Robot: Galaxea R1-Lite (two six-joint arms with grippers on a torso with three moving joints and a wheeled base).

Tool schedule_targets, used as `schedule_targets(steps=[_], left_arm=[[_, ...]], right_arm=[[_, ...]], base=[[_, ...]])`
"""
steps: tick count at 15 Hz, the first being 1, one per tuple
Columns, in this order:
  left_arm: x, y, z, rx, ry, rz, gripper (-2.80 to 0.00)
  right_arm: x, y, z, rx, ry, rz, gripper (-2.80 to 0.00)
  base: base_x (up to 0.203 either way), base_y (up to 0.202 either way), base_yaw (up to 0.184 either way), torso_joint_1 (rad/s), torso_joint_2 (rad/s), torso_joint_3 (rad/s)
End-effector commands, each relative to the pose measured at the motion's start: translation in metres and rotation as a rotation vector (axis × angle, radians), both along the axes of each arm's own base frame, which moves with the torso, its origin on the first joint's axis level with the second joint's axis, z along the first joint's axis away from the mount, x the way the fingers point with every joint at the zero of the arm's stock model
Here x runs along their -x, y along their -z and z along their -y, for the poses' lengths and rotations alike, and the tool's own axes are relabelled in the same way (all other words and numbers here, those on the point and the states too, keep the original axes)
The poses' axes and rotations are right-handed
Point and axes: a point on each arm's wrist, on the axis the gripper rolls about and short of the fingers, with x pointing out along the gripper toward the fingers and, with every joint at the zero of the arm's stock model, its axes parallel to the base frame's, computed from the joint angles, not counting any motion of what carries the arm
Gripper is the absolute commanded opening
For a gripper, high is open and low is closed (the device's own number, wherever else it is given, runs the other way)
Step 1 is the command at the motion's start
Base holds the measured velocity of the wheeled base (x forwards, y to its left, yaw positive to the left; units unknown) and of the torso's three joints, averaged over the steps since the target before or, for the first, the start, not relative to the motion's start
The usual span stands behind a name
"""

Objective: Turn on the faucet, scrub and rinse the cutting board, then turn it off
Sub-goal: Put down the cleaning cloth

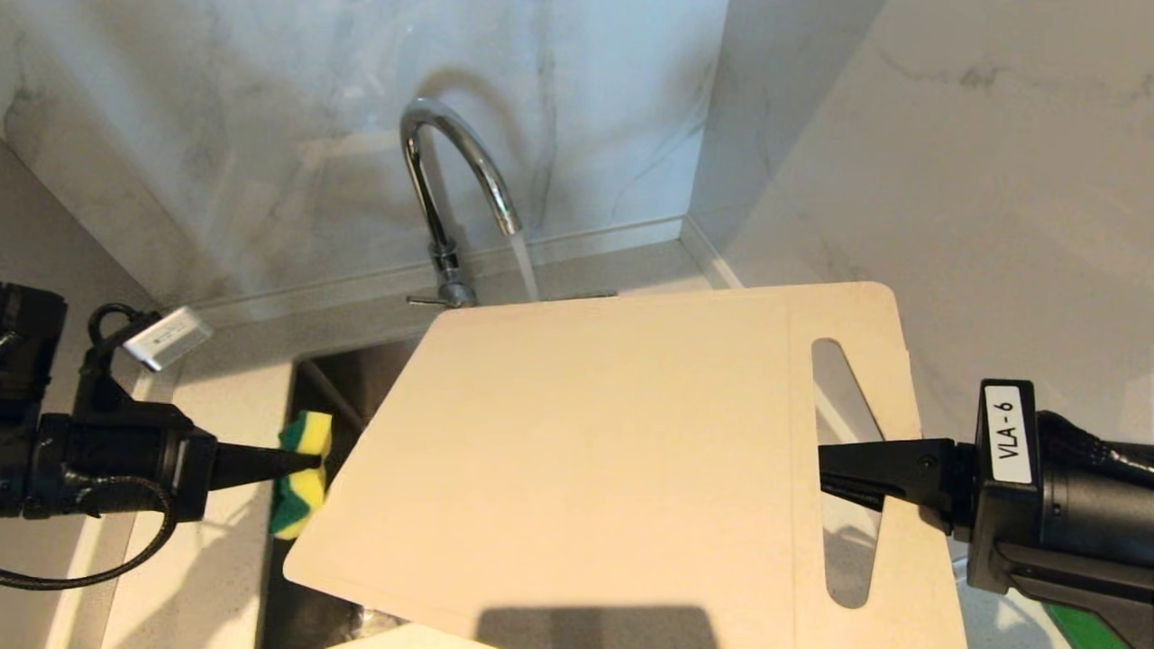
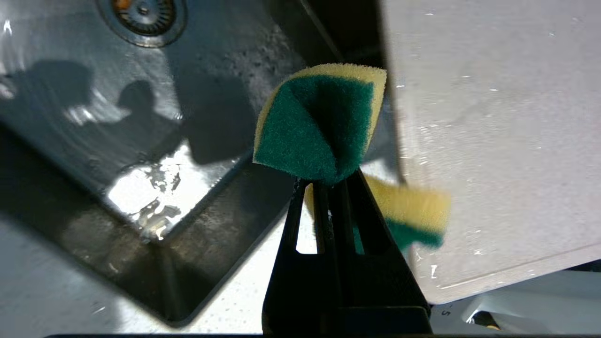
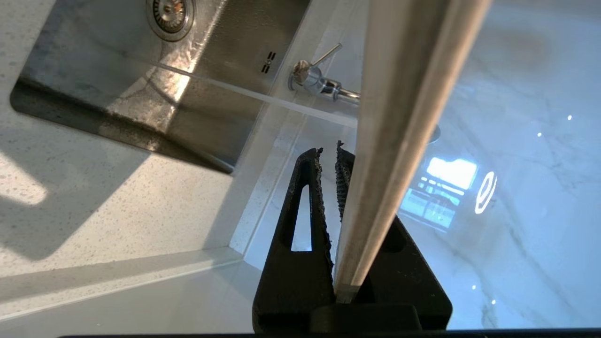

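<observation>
Jaws clamp: left gripper (image 1: 311,461) pinches the sponge (image 1: 302,473), right gripper (image 1: 825,478) the cutting board (image 1: 586,451); I fear scrubbing pressure levers it loose.

light: bright, from above | glare: wet sink (image 2: 155,197) floor | shadows: dark on sink | blur: sponge (image 2: 413,211) edge

White marble walls (image 1: 992,180), pale speckled counter (image 1: 216,406).
</observation>
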Motion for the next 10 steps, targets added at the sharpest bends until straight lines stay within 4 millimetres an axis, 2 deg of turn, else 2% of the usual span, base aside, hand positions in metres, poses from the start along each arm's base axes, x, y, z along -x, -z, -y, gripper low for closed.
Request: schedule_targets(steps=[1, 4, 7, 10], left_arm=[[0.008, -0.011, -0.020, 0.030, -0.055, 0.047, -2.80], [0.012, -0.038, -0.022, 0.060, -0.069, 0.137, -2.80], [0.019, -0.076, -0.023, 0.138, -0.152, 0.197, -2.80], [0.022, -0.085, -0.026, 0.090, -0.311, 0.244, -2.80]], right_arm=[[0.000, 0.000, 0.000, 0.006, -0.006, 0.011, -2.80], [-0.001, -0.002, 0.000, -0.002, 0.000, 0.006, -2.80], [-0.001, -0.002, 0.000, -0.005, 0.005, 0.004, -2.80], [-0.003, -0.004, 0.002, -0.009, 0.021, 0.006, -2.80]], base=[[0.000, 0.000, 0.000, 0.000, 0.00, 0.000], [0.000, 0.000, 0.000, 0.000, 0.00, 0.000], [0.000, 0.000, 0.000, 0.000, 0.00, 0.000], [0.000, 0.000, 0.000, 0.000, 0.00, 0.000]])
